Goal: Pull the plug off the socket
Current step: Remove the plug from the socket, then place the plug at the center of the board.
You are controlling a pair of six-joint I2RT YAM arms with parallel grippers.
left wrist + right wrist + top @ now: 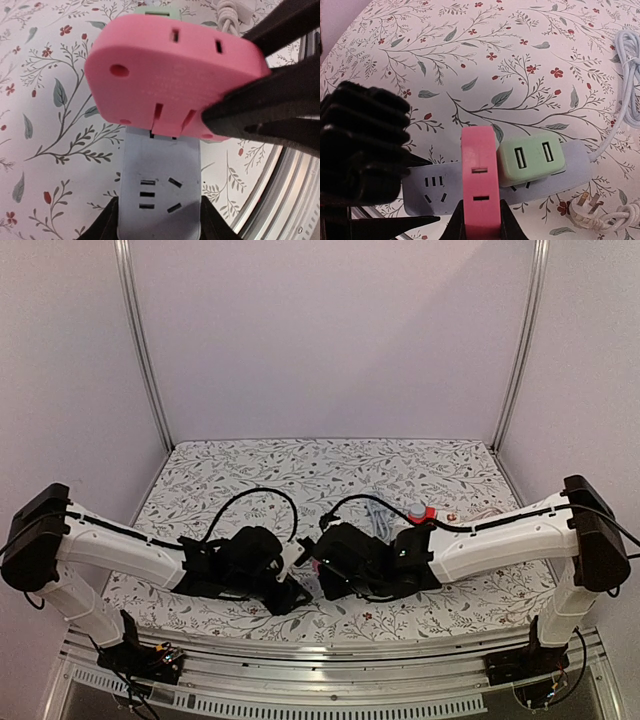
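A pale grey power strip (572, 167) lies on the flowered cloth. A green USB charger sits plugged into it, and a pink plug block (480, 175) is off it, held above the strip. My right gripper (480, 222) is shut on the sides of the pink plug. My left gripper (160, 220) is shut on the free end of the strip (160, 170), its jaws pressing both long edges. In the left wrist view the pink plug (170, 75) is held clear of the strip, and the right gripper's black fingers (260, 112) clamp it. In the top view both grippers meet mid-table (305, 570).
A coiled white cable (630, 90) and a loose white three-pin plug (582, 207) lie right of the strip. A red and grey object (418, 512) sits behind the right arm. The metal table edge (295, 200) runs close by the strip.
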